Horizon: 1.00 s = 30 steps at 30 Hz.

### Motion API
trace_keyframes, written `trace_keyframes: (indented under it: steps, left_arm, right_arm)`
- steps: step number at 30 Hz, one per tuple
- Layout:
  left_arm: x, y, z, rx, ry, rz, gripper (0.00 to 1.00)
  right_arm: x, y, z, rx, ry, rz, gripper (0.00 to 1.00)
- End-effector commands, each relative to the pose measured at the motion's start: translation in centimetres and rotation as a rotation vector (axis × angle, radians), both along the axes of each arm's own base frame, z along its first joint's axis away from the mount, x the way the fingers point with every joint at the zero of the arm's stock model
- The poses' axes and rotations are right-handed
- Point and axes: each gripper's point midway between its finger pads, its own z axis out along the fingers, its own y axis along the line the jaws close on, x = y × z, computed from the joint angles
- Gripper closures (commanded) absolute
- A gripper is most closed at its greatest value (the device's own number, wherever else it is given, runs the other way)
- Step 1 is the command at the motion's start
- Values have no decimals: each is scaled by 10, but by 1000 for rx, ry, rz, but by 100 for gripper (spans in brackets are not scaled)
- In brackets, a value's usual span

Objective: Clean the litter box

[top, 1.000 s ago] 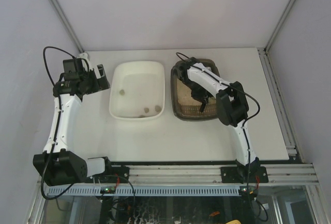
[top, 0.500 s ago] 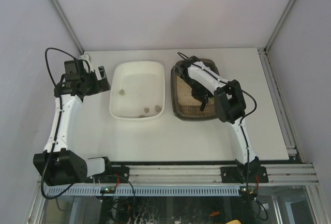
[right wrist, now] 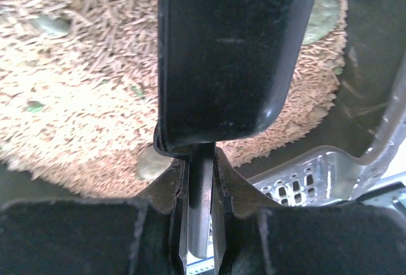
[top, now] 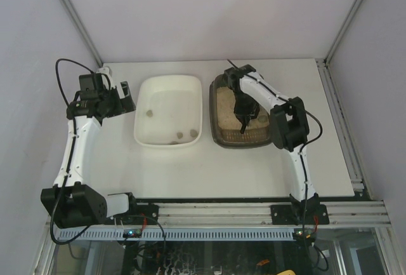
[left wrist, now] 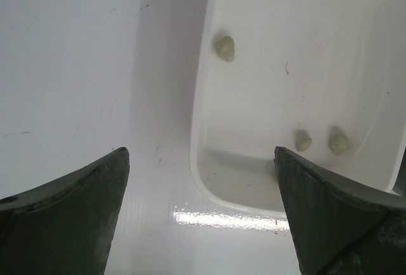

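The dark litter box [top: 216, 132] with beige litter [top: 227, 107] sits right of centre. My right gripper [top: 242, 105] is over the litter, shut on the handle of a black scoop [top: 243, 122]. In the right wrist view the gripper [right wrist: 202, 160] clamps the scoop [right wrist: 228, 53] just above the litter [right wrist: 82, 97]. Greenish-grey clumps [right wrist: 151, 164] lie there, one by the box wall [right wrist: 321, 11]. My left gripper [top: 127, 95] is open and empty beside the white tray's left rim; it also shows in the left wrist view [left wrist: 200, 154].
The white tray [top: 141, 100] stands left of the litter box and holds four clumps [left wrist: 224, 47], [left wrist: 304, 140], [left wrist: 339, 143]. Its rim [left wrist: 196, 160] shows between my left fingers in the left wrist view. A pale slotted plastic piece [right wrist: 298, 180] shows by the litter box wall [right wrist: 374, 46].
My right arm has shifted a little to the right and the scoop has swung within the litter box, baring more litter on the left. The left arm has not moved.
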Motion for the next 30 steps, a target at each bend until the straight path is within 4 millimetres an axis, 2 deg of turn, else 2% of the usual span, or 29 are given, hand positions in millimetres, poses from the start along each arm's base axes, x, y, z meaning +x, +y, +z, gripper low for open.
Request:
trace_keyframes:
  steps: [1, 12, 19, 26, 30]
  left_arm:
    - [0, -1, -6, 18, -5, -24, 0]
    - [1, -3, -9, 10, 3, -34, 0]
    - [1, -6, -9, -1, 12, -41, 0]
    - [-2, -14, -15, -26, 21, -68, 0]
    - [-5, -20, -21, -50, 36, -88, 0]
  right_arm:
    - [15, 41, 18, 281, -68, 59, 100]
    - [25, 33, 25, 489, -129, 52, 100]
    - [30, 30, 26, 722, -207, 43, 100]
    - [29, 16, 32, 728, -283, 54, 100]
    - [32, 12, 36, 866, -352, 30, 100]
